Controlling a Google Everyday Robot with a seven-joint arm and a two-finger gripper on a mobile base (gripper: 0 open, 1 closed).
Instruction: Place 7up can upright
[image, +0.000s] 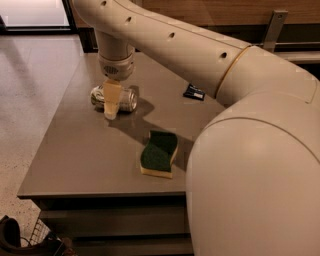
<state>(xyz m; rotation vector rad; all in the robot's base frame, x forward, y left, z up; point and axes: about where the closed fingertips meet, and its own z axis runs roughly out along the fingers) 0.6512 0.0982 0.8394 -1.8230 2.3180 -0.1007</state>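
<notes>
The 7up can (128, 100) lies on its side on the grey table (85, 155), towards the back left, with its silver ends pointing left and right. My gripper (112, 106) hangs straight down from the arm (165, 35) and sits over the middle of the can. Its cream tip reaches the table surface just in front of the can and covers the can's middle. The can's two ends show on either side of the gripper.
A green and yellow sponge (159, 153) lies near the table's front edge. A small dark blue flat packet (194, 92) lies at the back right. My large cream arm body (255, 170) fills the right side. The floor (30, 85) lies to the left.
</notes>
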